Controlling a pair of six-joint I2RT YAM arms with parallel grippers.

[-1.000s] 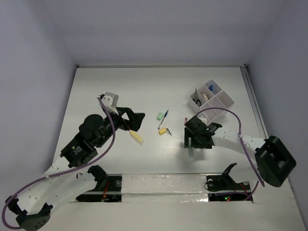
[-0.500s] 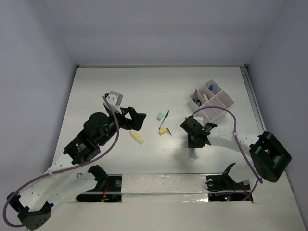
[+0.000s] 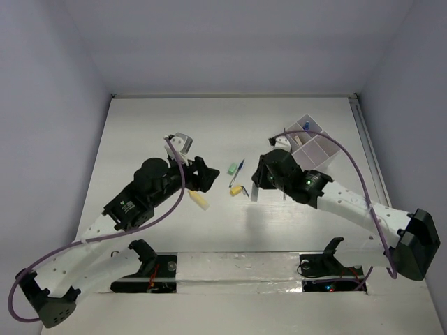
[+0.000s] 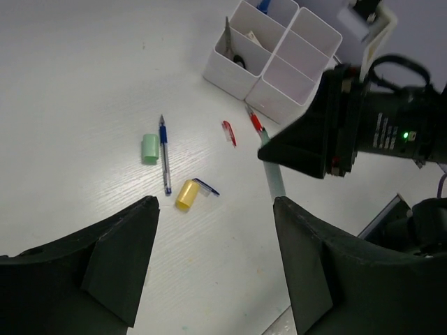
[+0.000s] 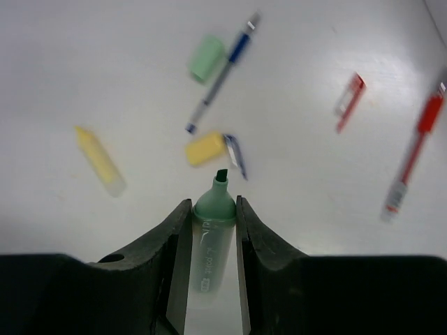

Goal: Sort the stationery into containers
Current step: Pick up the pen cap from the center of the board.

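Note:
My right gripper (image 5: pixel 213 209) is shut on a green marker (image 5: pixel 211 248), tip forward, held above the table; from above the gripper (image 3: pixel 255 183) is just left of the white divided tray (image 3: pixel 324 133). On the table lie a yellow stick (image 5: pixel 101 162), a yellow cap (image 5: pixel 205 149), a green cap (image 5: pixel 207 58), a blue pen (image 5: pixel 225 68), a small red piece (image 5: pixel 349 102) and a red pen (image 5: pixel 413 155). My left gripper (image 4: pixel 216 269) hangs open above bare table, nothing between its fingers. Scissors (image 4: pixel 233 50) stand in the tray (image 4: pixel 279 98).
The right arm (image 3: pixel 349 206) crosses in front of the tray and hides its left part. The yellow stick (image 3: pixel 200 200) lies just below my left gripper (image 3: pixel 202 176). Walls close the table at the back and both sides.
My right gripper shut on the green marker, lifted it off the table and carried it left and farther back. My left gripper drifted a little to the right.

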